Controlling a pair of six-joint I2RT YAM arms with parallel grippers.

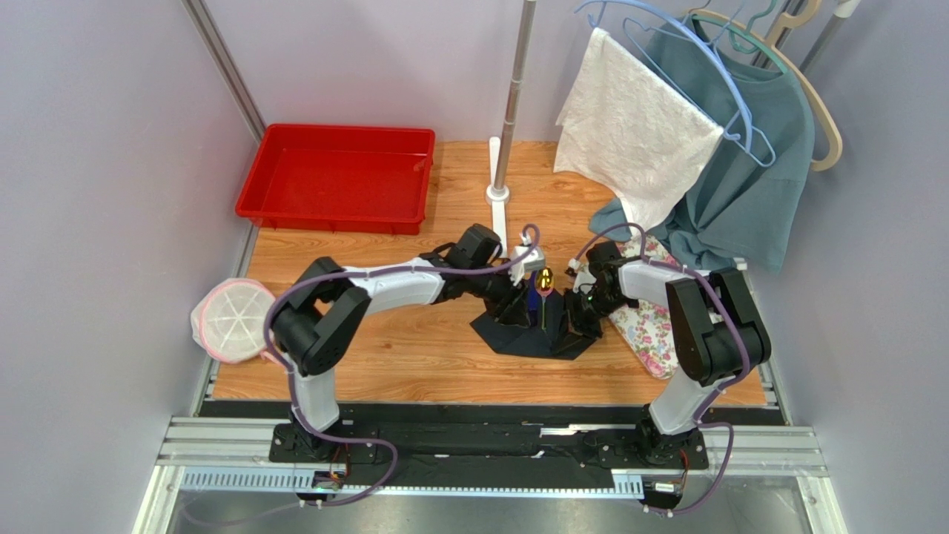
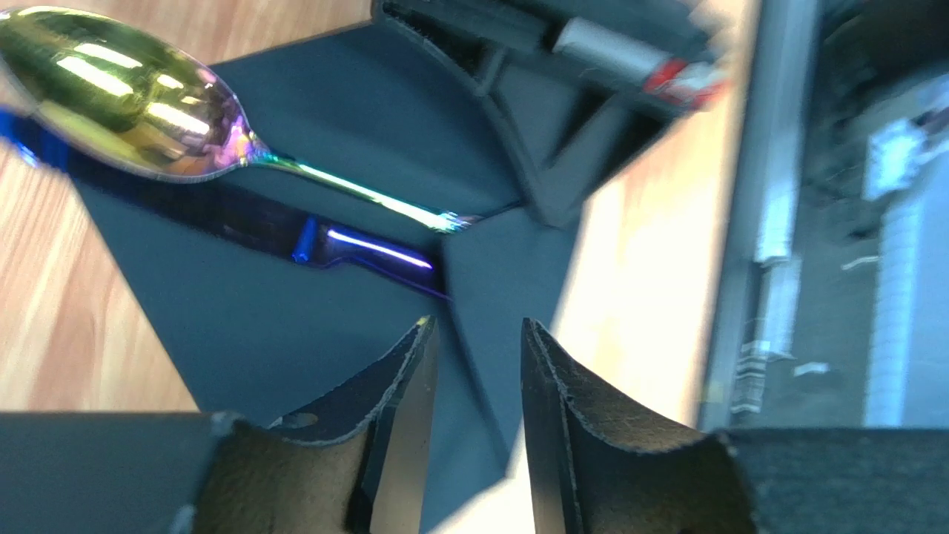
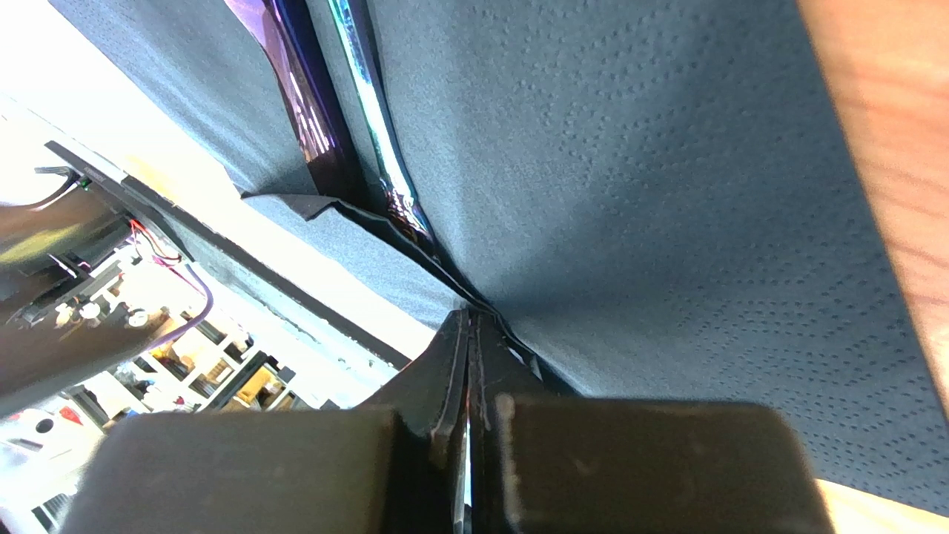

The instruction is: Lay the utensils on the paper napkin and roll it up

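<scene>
Left gripper (image 2: 479, 334): closest to the lens, fingers parted with a clear gap and nothing between them, hovering just above the napkin.
Round white object (image 1: 232, 319): at the table's far left edge, well apart from the work.
Red tray (image 1: 334, 178): back left on the wooden table (image 1: 390, 356).
Napkin (image 2: 334, 111): thin, matte black paper with a fine dimpled texture, lying at the table's middle between the two grippers. One part is folded up over the utensils, and its outline looks creased and angular from above.
Utensils (image 3: 334, 122): on the napkin, slim handles dark blue-black with a purple and blue sheen, their lower ends hidden under the fold.
Spoon (image 2: 145, 106): shiny gold bowl with rainbow glints, sticking out past the napkin's edge over the wood, its thin neck running into the fold.
Right gripper (image 3: 468, 323): fingers pressed tight together, pinching the napkin's folded edge at their tips.
Flowered mat (image 1: 652, 328): just right of the napkin, partly under the right arm.
White cloth (image 1: 635, 122): hanging on a hanger, back right.
</scene>
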